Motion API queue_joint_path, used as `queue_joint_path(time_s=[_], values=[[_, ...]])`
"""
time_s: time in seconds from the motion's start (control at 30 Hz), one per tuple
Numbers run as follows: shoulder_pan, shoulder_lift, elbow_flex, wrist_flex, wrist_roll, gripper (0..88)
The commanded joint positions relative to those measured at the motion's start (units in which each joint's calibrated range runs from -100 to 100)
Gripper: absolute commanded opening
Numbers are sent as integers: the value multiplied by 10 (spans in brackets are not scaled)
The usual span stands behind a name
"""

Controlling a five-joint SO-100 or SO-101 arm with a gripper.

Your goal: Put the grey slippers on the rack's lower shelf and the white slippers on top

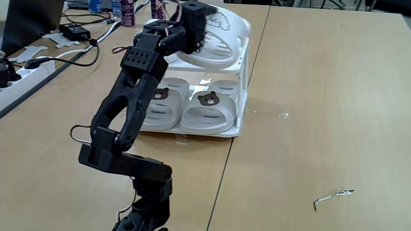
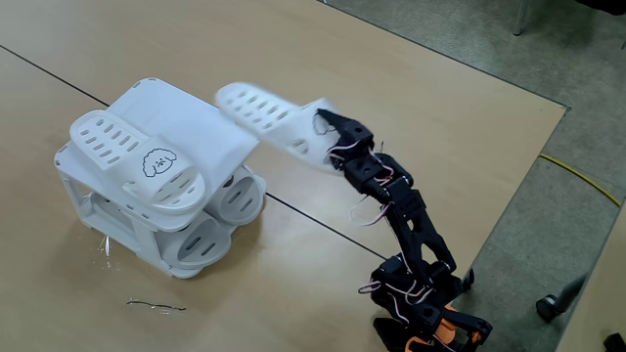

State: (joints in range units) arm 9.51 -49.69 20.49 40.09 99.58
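We have the claw (image 2: pixel 318 125) clamped on the toe end of a white slipper (image 2: pixel 266 119), holding it in the air. In that fixed view the slipper's long axis runs out from the claw toward the rack (image 2: pixel 117 230), heel end leading, the whole sole tilted a little so the far end sits higher.

The relation we care about is where the free half of the top (image 2: pixel 201 132) lies from the claw: ahead of it along the slipper's own axis, and slightly below. The other white slipper (image 2: pixel 137 171), with its dog face showing, already lies on the top on the side farther from the claw, and its long axis looks roughly parallel to the held one. So the open strip is the nearer one, just beyond the slipper's heel.

In the other fixed view the claw (image 1: pixel 196 38) and its slipper (image 1: pixel 218 35) hang over the top, though we cannot tell whether the sole touches the panel yet.

Below the claw, the grey slippers (image 1: pixel 186 102) sit side by side on the lower shelf (image 1: pixel 199 130), bear faces outward, so we judge that half done. What remains, we think, is a short push forward and down beside the placed slipper, then letting go.
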Motion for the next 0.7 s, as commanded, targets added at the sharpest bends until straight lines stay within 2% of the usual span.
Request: queue_joint_path(time_s=[0.0,0.1,0.67], values=[[-78,49,-93,-7,4,8],[-109,116,-170,-7,4,8],[-103,588,-680,-7,4,7]])
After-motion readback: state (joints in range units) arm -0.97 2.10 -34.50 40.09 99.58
